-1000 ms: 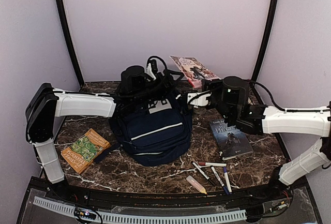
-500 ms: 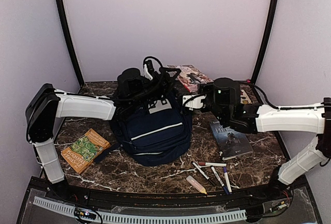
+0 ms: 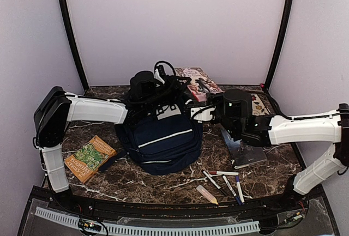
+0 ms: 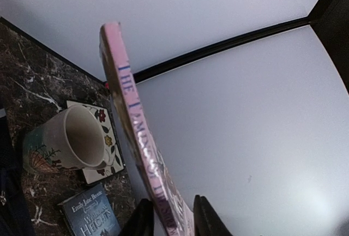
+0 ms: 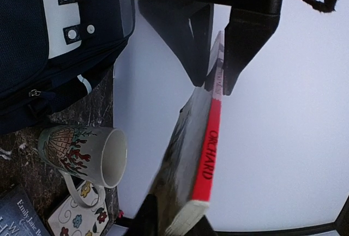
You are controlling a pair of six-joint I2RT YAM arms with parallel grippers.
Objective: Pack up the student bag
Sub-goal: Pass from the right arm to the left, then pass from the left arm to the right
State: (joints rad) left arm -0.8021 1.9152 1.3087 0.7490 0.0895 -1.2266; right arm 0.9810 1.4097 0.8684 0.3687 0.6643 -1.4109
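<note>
Navy student bag (image 3: 162, 140) flat, table centre; white stripe trim

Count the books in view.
3. A green book lies left of the student bag, a dark book right of it, and a pink book is held behind it between the left gripper and right gripper. More may be hidden inside the bag.

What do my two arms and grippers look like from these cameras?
The left arm and right arm share white boxy links and black rounded joints. Black cables loop over the left wrist. The left gripper and right gripper have plain black fingers.
</note>
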